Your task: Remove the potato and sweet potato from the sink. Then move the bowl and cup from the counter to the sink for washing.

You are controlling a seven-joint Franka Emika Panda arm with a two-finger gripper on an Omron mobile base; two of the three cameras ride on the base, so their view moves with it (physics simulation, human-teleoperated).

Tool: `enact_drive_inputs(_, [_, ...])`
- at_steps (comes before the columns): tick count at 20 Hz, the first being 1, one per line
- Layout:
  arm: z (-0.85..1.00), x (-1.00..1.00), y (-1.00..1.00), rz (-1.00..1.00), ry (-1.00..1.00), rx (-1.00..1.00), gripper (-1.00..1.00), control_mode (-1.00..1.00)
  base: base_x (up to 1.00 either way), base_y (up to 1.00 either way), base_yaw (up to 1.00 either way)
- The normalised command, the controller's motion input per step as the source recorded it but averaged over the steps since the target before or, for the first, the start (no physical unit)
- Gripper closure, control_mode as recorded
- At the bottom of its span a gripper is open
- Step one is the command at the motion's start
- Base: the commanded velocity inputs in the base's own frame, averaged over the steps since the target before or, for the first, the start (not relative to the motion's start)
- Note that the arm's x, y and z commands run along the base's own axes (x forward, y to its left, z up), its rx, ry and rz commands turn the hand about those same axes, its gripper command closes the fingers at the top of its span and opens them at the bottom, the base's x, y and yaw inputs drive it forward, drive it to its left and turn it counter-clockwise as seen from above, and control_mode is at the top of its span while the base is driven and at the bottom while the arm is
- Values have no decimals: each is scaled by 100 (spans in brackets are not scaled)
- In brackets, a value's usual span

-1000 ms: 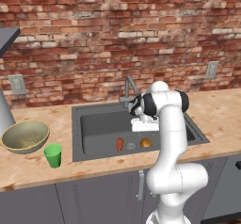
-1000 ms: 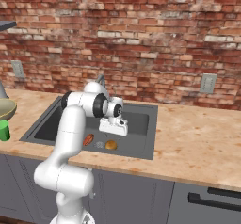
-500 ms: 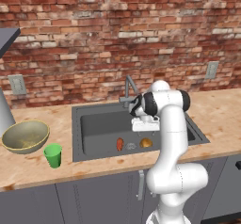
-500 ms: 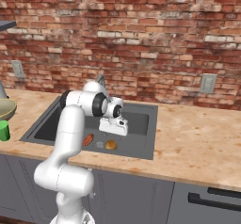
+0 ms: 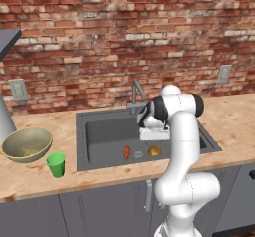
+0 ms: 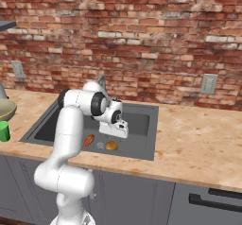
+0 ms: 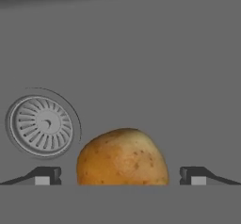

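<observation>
Claw (image 7: 120, 176) is wide open, hanging low in the sink (image 5: 99, 134), with the potato (image 7: 122, 157) sitting right between its fingertips (image 7: 44, 175), not squeezed. Drain (image 7: 41, 125) is just beside it. Sweet potato (image 5: 126, 152) lies nearby on the sink floor. Bowl (image 5: 26, 143) and cup (image 5: 56, 164) sit on the worktop (image 5: 45, 183).

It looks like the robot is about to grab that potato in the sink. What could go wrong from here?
The potato is round and lies between the open gripper fingers, so it might slip or roll out as they close. It sits close to the drain and the sweet potato, so a nudge could knock it toward them. The sink floor is near; descending too far might hit it.
</observation>
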Motion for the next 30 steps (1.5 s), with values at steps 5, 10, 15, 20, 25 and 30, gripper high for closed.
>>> enact_drive_inputs(5, [-4,1,0,0,-12,0,-100,-100,0,0,0])
enact_drive_inputs(10, [0,0,0,0,-1,1,-100,-100,0,0,0])
enact_drive_inputs(15, [0,0,0,0,1,0,-100,-100,0,0,0])
enact_drive_inputs(20, [5,-3,0,0,6,0,-100,-100,0,0,0])
enact_drive_inputs(25, [6,-5,0,0,6,0,-100,-100,0,0,0])
enact_drive_inputs(30, [0,-4,0,0,3,0,-100,-100,0,0,0])
